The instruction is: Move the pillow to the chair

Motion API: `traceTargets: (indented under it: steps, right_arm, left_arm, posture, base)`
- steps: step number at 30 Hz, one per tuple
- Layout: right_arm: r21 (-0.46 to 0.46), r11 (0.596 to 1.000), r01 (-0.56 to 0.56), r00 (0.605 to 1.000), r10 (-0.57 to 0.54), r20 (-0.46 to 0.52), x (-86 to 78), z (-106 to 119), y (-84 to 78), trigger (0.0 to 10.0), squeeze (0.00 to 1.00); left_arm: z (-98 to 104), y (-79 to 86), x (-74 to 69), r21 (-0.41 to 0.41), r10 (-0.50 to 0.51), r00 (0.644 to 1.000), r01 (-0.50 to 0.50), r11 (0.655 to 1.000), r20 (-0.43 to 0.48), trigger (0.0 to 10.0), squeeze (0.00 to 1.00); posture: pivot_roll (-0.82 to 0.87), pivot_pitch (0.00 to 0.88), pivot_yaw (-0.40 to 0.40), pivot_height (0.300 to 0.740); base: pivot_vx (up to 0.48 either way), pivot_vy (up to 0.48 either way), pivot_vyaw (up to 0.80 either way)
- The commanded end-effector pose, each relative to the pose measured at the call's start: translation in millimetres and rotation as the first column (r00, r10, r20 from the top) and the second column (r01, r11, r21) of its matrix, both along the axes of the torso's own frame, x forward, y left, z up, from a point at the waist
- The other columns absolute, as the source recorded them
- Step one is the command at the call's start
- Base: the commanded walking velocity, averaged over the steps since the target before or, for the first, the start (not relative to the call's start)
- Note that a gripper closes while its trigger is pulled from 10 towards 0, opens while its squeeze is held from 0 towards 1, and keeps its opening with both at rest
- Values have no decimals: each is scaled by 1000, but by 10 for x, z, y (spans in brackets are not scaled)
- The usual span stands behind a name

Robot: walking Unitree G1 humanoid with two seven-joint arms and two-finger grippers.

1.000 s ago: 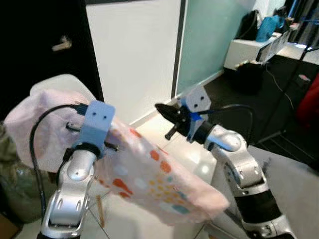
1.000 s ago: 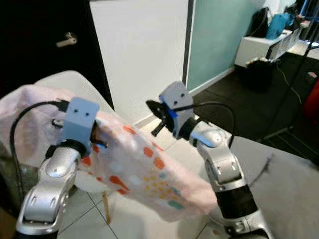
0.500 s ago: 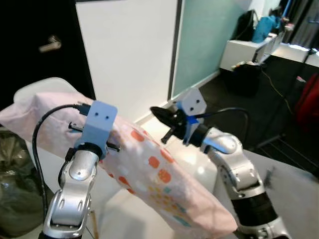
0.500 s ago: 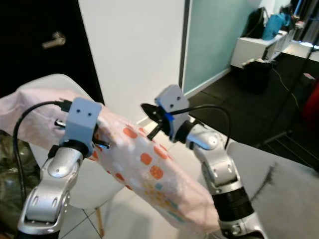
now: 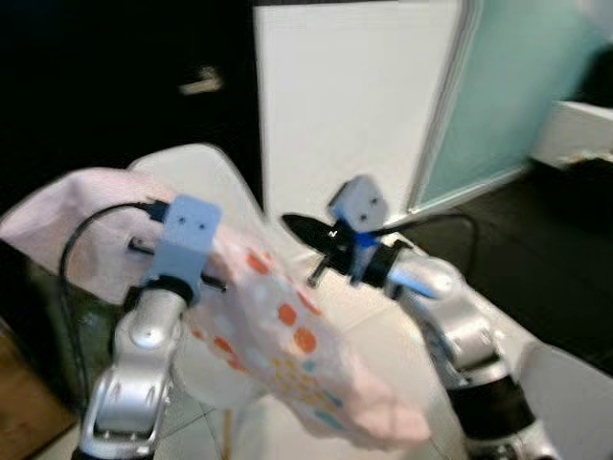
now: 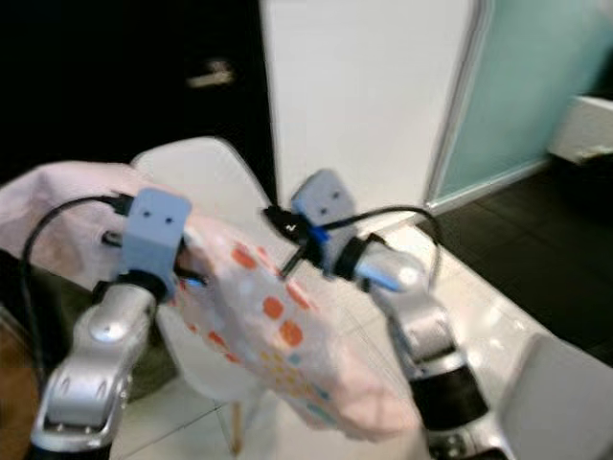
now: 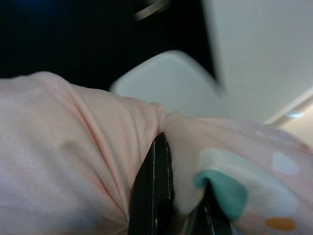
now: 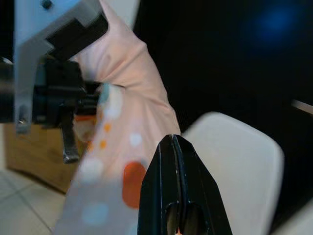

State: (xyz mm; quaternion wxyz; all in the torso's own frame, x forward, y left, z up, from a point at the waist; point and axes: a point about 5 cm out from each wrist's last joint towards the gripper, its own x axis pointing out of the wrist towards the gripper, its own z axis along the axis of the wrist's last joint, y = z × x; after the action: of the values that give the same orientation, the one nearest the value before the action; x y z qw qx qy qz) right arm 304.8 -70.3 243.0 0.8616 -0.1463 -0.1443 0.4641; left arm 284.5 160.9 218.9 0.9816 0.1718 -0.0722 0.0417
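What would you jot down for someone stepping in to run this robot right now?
Left tool: shut on the pillow, pinching a fold of the pink dotted fabric and carrying it in the air.
Right tool: shut, holding nothing, raised beside the pillow.
White chair: just ahead, behind and below the pillow.
Done: pillow picked up and brought to the chair.
Left: lower it onto the seat, open the left tool, pull back.

Soft pale-pink fabric pillow with orange, teal and white dots (image 5: 287,335) hangs in the air, pinched by left tool (image 7: 171,205), sagging diagonally down. White moulded plastic chair (image 6: 206,182) stands behind and below it, seat unoccupied.
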Motion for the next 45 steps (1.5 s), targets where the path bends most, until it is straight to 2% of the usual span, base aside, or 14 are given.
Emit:
traceTargets:
  steps: [1,3,8,16,18,23,31,45]
  right_arm:
    - [1,1000,9,1000,-9,-7,1,1,-49,10000,0]
    - [4,1000,19,1000,-19,-3,9,4,-56,10000,0]
    - [23,999,35,999,-35,-3,28,19,-71,10000,0]
    - [28,999,29,1000,-29,-4,15,21,-62,10000,0]
    - [37,999,22,1000,-21,-4,5,25,-48,10000,0]
    - [41,999,17,1000,-17,-5,2,27,-43,10000,0]
    - [38,999,12,1000,-12,-2,-3,23,-45,10000,0]
    - [31,1000,2,1000,-2,3,-12,22,-42,10000,0]
  left_arm:
    - [109,-26,-24,4,-5,998,5,1000,63,10000,0]
    - [91,-30,-16,2,-2,999,2,1000,48,10000,0]
    - [-11,-131,-19,-21,-67,998,67,998,-5,10000,0]
    - [-25,-162,-18,-24,-76,997,76,997,-9,10000,0]
    - [-13,-136,-10,-29,-50,999,50,998,-2,10000,0]
    - [5,-101,0,-38,-29,1000,29,999,7,10000,0]
    - [8,-148,2,-61,-57,998,58,996,20,10000,0]
    - [-22,-174,-1,-81,-73,997,75,994,24,10000,0]
  posture:
    - [-192,41,-21,699]
    - [-191,42,-22,699]
    - [-194,44,-20,699]
    - [-192,44,-20,699]
    - [-191,43,-19,699]
    - [-194,42,-20,699]
    - [-195,31,-22,699]
    - [-199,28,-23,699]
  base:
    - [0,0,800]
    - [0,0,800]
    - [0,-254,0]
    - [0,-465,0]
    - [0,-383,0]
    - [0,0,0]
    - [0,0,0]
    - [380,0,0]
